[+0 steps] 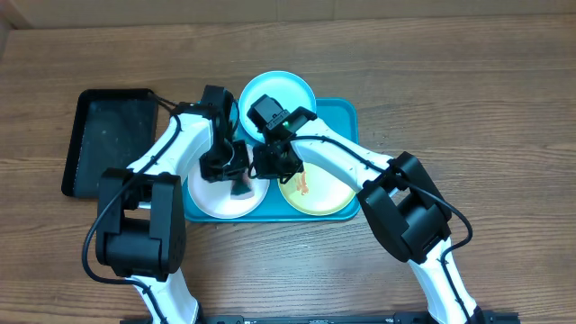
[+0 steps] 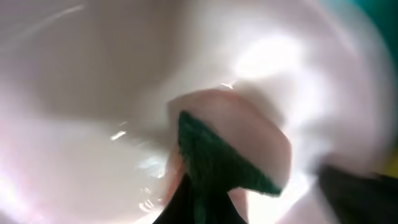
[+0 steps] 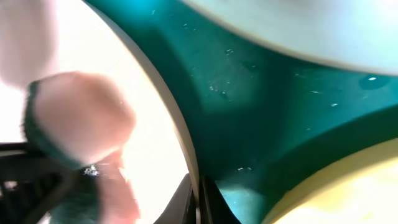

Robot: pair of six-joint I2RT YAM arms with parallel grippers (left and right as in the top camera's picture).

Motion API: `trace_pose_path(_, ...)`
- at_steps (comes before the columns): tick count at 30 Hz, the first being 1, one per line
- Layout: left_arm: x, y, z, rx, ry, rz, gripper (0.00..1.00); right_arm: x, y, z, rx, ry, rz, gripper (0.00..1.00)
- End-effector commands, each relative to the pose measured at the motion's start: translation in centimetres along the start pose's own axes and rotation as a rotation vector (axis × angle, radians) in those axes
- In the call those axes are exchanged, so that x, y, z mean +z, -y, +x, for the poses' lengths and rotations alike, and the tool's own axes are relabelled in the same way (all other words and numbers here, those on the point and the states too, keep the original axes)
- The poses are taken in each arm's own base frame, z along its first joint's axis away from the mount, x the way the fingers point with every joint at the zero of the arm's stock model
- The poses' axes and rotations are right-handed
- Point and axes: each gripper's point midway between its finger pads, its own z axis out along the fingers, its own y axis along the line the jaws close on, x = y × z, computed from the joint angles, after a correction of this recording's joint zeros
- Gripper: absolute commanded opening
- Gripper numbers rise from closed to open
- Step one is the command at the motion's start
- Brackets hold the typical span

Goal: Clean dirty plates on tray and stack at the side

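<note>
fingers of left gripper (image 1: 238,174) clamped on green-backed pale sponge (image 2: 231,149), pressed onto round white plastic plate (image 1: 211,201) at left of teal rectangular plastic tray (image 1: 347,113). right gripper (image 3: 198,202) apparently pinched on same plate's right rim. smeared yellow-green plate (image 1: 329,194) rightward, nearer right arm.

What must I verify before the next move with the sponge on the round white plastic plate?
1. Left gripper jaws shut on green-backed sponge: ok.
2. Sponge touches round white plastic plate: ok.
3. Right gripper jaws shut on that plate's rim: ok.
4. White plate free of smears: cannot tell, blurred.
5. Yellow-green rimmed plate clean: not ok, orange smear.
6. Cleaned stack beside large teal rectangular tray: not ok, none yet.
</note>
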Motion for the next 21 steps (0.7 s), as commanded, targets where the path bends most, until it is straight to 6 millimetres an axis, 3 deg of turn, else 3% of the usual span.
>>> trace_pose_path(1, -0.4, -7.0, -0.7, -0.119, 0.063, -0.328, 0.04, 0.5, 0.2, -0.2, -0.014, 0.001, 0.011, 0.04)
trace_pose_path(6, -1.6, -10.5, -1.3, -0.178, 0.113, -0.479, 0.04, 0.5, 0.2, -0.2, -0.021, 0.001, 0.011, 0.04)
trace_pose_path(11, -2.6, -11.9, -2.9, -0.232, 0.173, -0.508, 0.04, 0.5, 0.2, -0.2, -0.04, 0.0, 0.01, 0.04)
trace_pose_path(16, -5.2, -10.3, -5.6, -0.266, 0.246, -0.405, 0.04, 0.3, 0.0, -0.3, -0.044, 0.006, 0.007, 0.04)
trace_pose_path(21, -11.0, -6.8, -9.4, -0.276, 0.382, -0.192, 0.04, -0.7, -0.4, -0.6, -0.101, 0.027, 0.0, 0.04)
